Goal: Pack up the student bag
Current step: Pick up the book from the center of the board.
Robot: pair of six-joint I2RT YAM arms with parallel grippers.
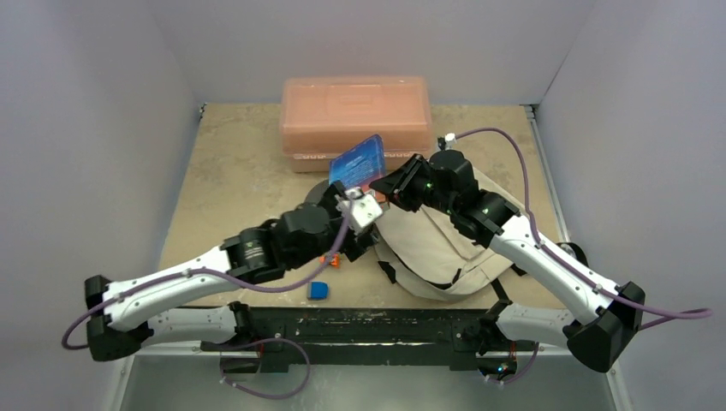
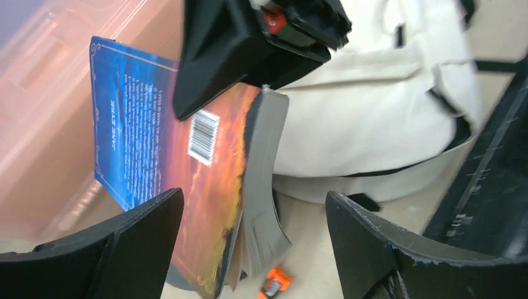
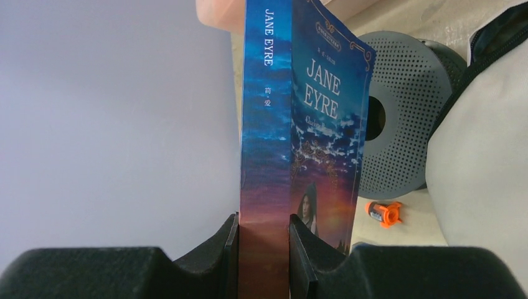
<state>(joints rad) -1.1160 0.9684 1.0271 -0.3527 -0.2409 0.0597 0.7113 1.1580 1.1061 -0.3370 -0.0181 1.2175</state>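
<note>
Plainly, the right hand (image 3: 263, 240) is pinching a paperback book (image 3: 327, 118): one finger presses the back cover and the other the front cover, right at the spine's lower end. The spine and front cover both read "JANE EYRE". The book is held up off the counter (image 1: 231, 171), above the far-left edge of the student bag (image 1: 437, 244), with its blue top corner tilted away from the bag.

The left hand (image 2: 252, 208) is spread wide. In its wrist view the book's page edge hangs between the two black fingers (image 2: 134, 240), and the back cover with its barcode faces the camera. Whether the near finger touches that cover cannot be told.

The student bag lies flat on the counter, cream fabric up, with black zip lines and black straps trailing at its near side. The right arm reaches over it.

Beyond the bag, at the far side of the counter, sits a salmon-pink box (image 1: 355, 111) with its lid on. A grey perforated disc (image 3: 405, 112) rests just beside the bag's far-left side. A small orange piece (image 3: 385, 213) lies on the counter near the bag's left edge, on the near side of the disc. A small blue block (image 1: 318, 290) lies to the left of the bag, close to the counter's near edge and apart from the bag.
</note>
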